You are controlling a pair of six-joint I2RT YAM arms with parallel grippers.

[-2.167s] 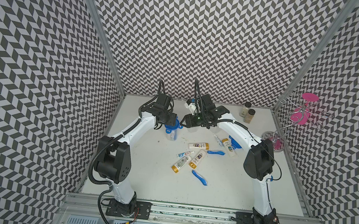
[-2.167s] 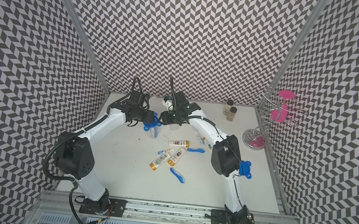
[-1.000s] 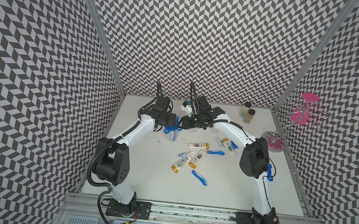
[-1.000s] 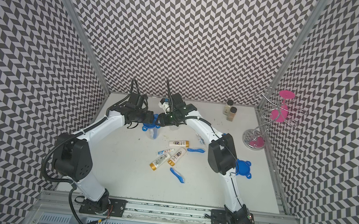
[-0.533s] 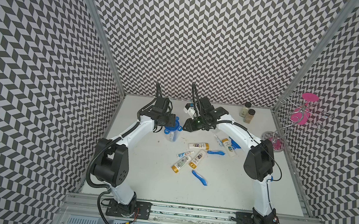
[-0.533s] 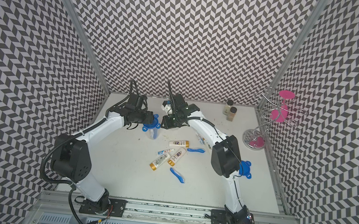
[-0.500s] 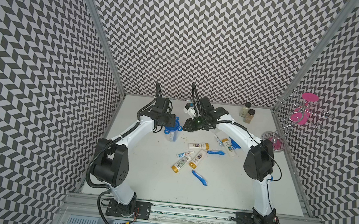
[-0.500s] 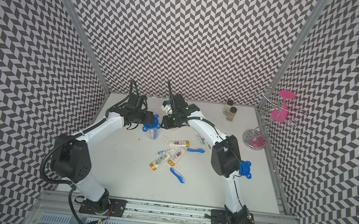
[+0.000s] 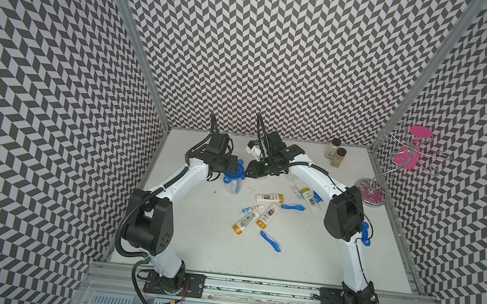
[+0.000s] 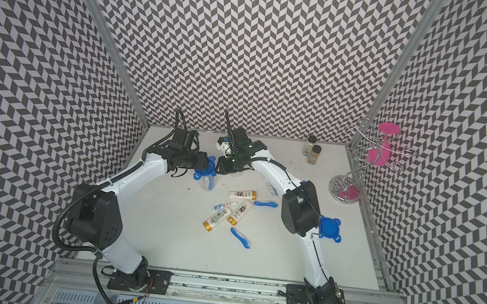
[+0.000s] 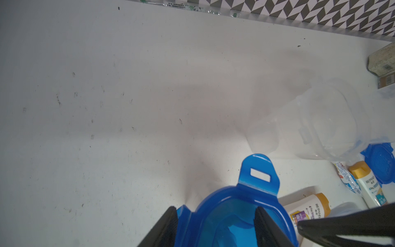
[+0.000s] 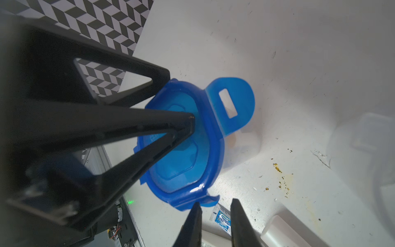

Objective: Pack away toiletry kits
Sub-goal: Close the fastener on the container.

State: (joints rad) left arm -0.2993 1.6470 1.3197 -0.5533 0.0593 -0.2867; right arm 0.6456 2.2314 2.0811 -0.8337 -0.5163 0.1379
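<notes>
Blue lid [image 12: 188, 166] over upright clear cup [image 9: 234, 186], left claw [image 11: 214, 210] gripping it, right claw [image 12: 215, 203] narrow beside it

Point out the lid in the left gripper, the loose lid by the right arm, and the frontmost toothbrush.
held lid [image 12: 186, 164]: right wrist view, centre panel.
loose lid [image 10: 329, 228]: in a top view, flat middle.
frontmost toothbrush [image 9: 270, 241]: in a top view, mid-handle.
</notes>
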